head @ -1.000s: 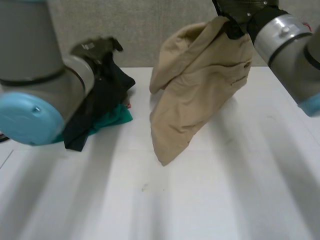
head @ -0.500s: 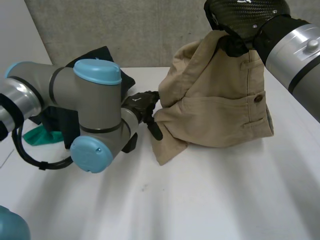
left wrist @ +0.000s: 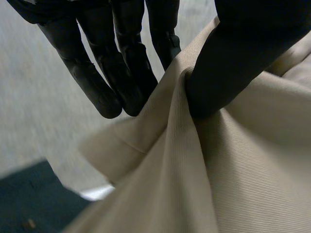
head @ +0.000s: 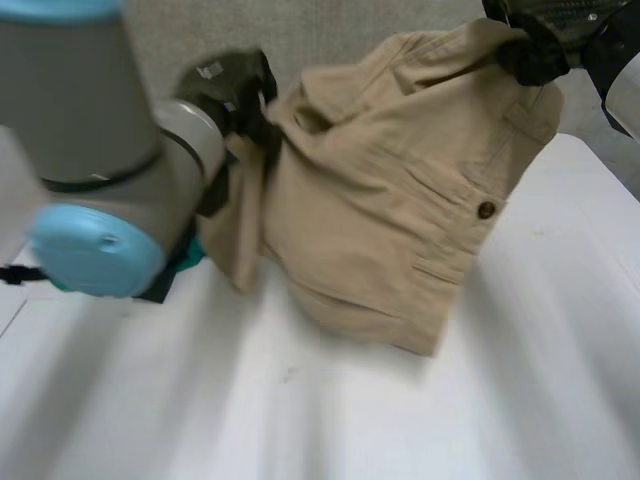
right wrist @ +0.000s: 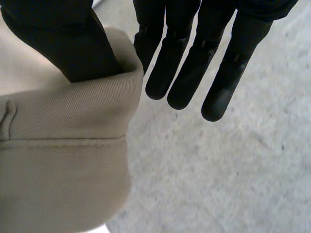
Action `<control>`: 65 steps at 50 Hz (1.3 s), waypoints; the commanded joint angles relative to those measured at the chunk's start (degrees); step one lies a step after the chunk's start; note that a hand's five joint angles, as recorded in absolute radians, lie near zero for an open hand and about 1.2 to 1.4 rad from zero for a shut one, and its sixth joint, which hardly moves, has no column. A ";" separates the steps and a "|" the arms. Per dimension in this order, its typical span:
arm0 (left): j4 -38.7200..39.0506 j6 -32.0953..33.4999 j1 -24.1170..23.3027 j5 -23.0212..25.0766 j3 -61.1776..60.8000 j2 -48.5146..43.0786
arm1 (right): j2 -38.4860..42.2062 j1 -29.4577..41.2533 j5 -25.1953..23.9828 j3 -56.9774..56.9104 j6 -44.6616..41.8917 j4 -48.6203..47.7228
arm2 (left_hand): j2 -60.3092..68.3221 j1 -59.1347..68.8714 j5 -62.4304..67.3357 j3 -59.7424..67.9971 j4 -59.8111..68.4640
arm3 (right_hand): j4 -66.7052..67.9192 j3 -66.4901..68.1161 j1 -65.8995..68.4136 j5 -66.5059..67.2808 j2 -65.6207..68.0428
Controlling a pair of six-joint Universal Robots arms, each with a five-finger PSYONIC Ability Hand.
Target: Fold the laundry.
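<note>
White table point(head: 300, 420) comes first: bare at 6 o'clock, so there's room to lay sth flat.

Above it hangs the tan garment point(head: 380, 200), trousers or shorts by the look, w/ a button point(head: 487, 210), a pocket and a waistband. It's strung between both hands, and its low corner at approx 5 o'clock sags to the tabletop. It seems to brush it, but can't say for sure.

Key relation: the long axis runs approx 10-to-2 o'clock across the head view, not level.
- **Left hand** point(head: 225, 90) is at the 10 o'clock end and is the lower one. Its own wrist view shows a ridge of tan cloth pinched between thumb and fingers point(left wrist: 121, 73) — a firm grip on a bunched edge, not a clean corner.
- **Right hand** point(head: 545, 45) is at the 2 o'clock end, higher up. Its thumb clamps the rolled waistband edge against the nearest finger; the other fingers reach straight past the cloth.

Judgement: the garment is being opened out, and folding proper hasn't begun. The next move prob. needs the hands level and drawn apart along that axis, then lowered toward 6 o'clock. The left hand sits closer to the surface, so the right has further to drop.

Further back, the left arm point(head: 90, 150) covers most of the 9 o'clock side. Beyond it lies dark cloth point(left wrist: 29, 204), likely more laundry. A grey wall point(head: 330, 30) closes off 12 o'clock.
</note>
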 commanded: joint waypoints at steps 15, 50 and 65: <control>-13.87 0.33 0.70 6.38 4.06 -11.36 | 32.24 1.87 10.69 -18.99 0.74 -5.27 | 11.66 13.50 14.10 12.18 11.62 | 11.74 12.25 16.15 13.04 12.90; 2.92 25.37 4.31 0.05 1.11 -7.69 | 35.62 8.64 18.07 -21.75 3.47 -5.32 | -58.34 -56.50 -55.90 -57.82 -58.38 | -58.26 -57.75 -53.85 -56.96 -57.10; 9.84 38.37 7.81 2.67 -35.54 8.49 | 31.64 9.25 8.41 -2.40 13.93 9.13 | -58.34 -56.50 -55.90 -57.82 -58.38 | -40.28 -39.77 -35.87 -38.98 -39.12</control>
